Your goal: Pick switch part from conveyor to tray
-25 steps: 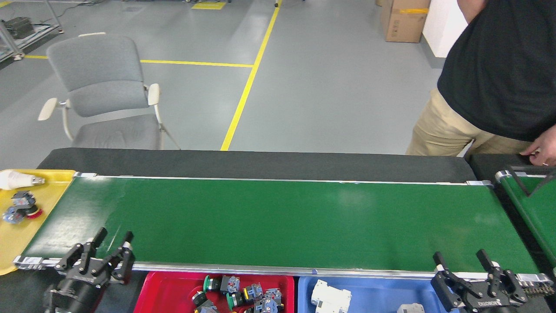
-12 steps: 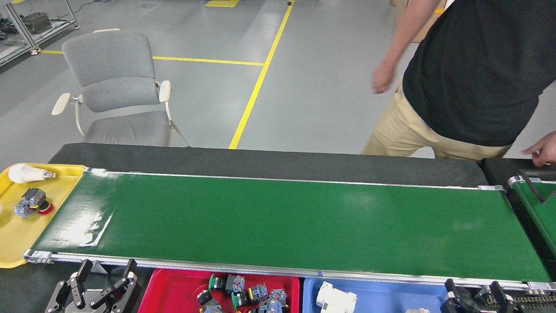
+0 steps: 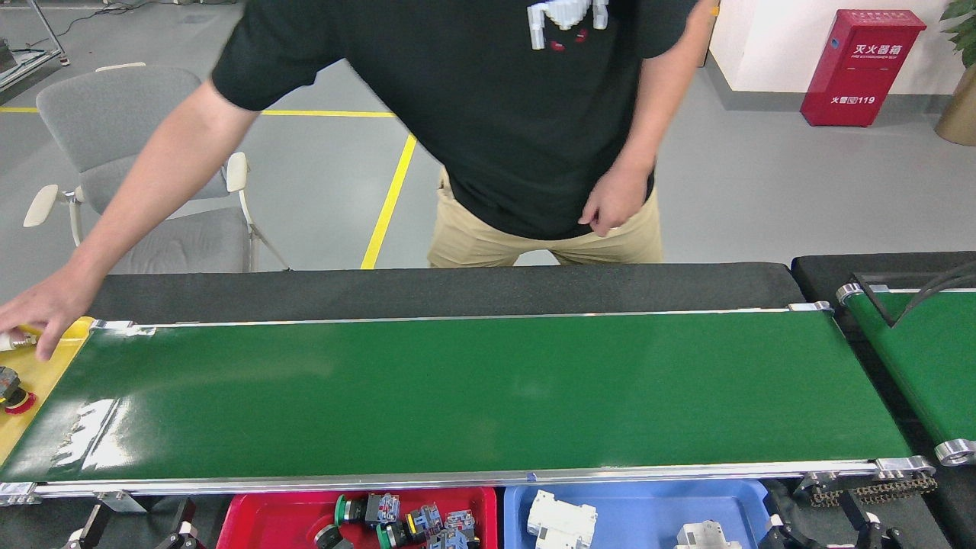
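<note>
While the conveyor (image 3: 473, 393) runs glossy dark green, silver-railed | both tools' states: open

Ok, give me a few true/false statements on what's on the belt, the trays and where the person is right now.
1. The conveyor carries no switch part. True.
2. The red tray is empty. False: it holds a cluster of switch parts.
3. The person's hand reaches to the yellow tray at the belt's left end. True.
4. The blue tray holds green push buttons. False: it holds white breaker-like parts.
5. Both grippers hover over the middle of the belt. False: they sit at the bottom edge, barely visible.
</note>
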Controlling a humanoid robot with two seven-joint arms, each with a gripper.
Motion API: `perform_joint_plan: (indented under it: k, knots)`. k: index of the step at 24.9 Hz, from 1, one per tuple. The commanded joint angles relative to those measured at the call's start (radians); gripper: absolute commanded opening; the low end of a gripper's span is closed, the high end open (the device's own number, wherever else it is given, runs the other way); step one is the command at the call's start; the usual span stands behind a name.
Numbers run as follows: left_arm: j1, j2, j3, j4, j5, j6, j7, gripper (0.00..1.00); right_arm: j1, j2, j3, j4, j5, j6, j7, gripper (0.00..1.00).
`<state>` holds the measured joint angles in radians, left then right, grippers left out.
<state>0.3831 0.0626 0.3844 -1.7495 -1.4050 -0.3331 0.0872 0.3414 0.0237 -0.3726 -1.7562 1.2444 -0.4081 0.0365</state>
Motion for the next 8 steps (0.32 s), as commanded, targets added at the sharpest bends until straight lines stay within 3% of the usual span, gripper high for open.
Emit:
perform_joint_plan:
  k: [1, 8]
  knots:
    - [0.000, 0.005, -0.013, -0.008, 0.000, -0.003, 0.017, 1.00, -0.007, -0.002, -0.002, -0.014, -0.002, -0.017, 0.000, 1.00]
    - [-0.007, 0.011, -0.021, -0.007, 0.001, -0.017, 0.017, 1.00, -0.010, 0.001, -0.002, -0.014, 0.000, -0.017, 0.005, 1.00]
